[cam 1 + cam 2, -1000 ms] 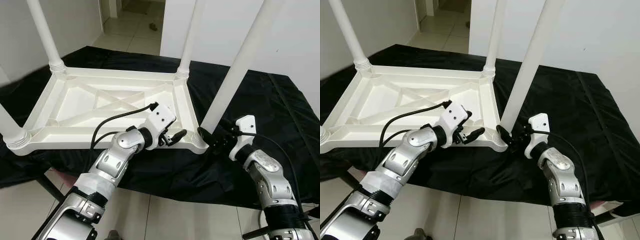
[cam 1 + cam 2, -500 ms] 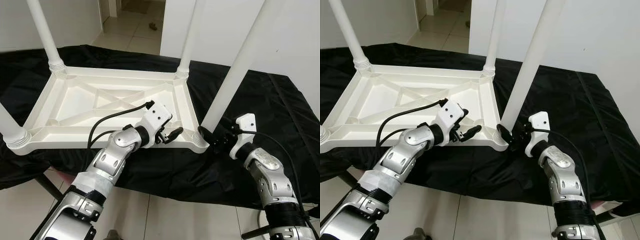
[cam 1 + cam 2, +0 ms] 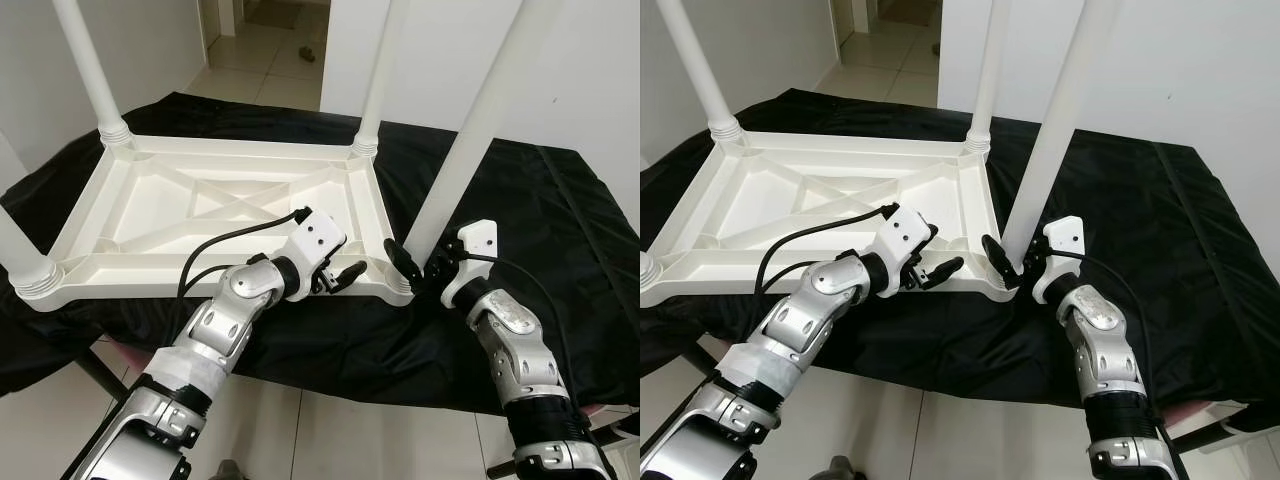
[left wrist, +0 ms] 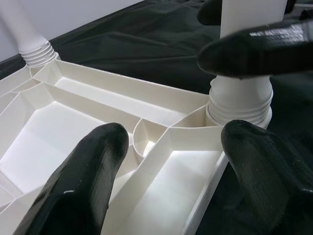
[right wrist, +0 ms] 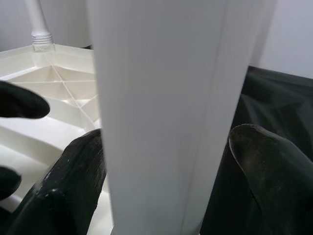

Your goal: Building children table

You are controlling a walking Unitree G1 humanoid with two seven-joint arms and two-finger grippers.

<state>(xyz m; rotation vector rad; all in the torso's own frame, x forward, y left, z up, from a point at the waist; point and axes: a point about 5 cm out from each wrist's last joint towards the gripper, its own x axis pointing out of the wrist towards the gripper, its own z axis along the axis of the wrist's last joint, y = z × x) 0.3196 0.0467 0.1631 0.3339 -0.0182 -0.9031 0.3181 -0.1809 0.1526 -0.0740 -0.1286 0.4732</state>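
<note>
The right gripper (image 3: pixel 1005 262) stands at the base of the near-right leg (image 3: pixel 1055 125), its 2 black fingers (image 5: pixel 73 181) spread to either side of the white tube; in the right wrist view the leg sits between them, with the fingers close against it but not clearly clamped. That leg rises at a slant from the threaded socket at the near-right corner of the table (image 3: pixel 215 205); the collar at its foot shows in the left wrist view just above the corner.

The left gripper (image 3: pixel 345 273) hovers over the near long rim of the table, just beside that same corner; its 2 fingers (image 4: pixel 83 181) are apart, with nothing between them, and ribbed white plastic lies below them.

The table is a white plastic children's one, lying upside down so that its braced underside with crossed ribs faces up; 3 further legs stand upright in its other corners, the far-left leg (image 3: pixel 90 65), the far-right leg (image 3: pixel 380 70) and the near-left leg (image 3: pixel 15 250).

The table rests on a black cloth (image 3: pixel 520 200) that covers the surface and hangs over its near edge; pale tiled floor (image 3: pixel 340 430) lies in front, and white walls stand behind.
</note>
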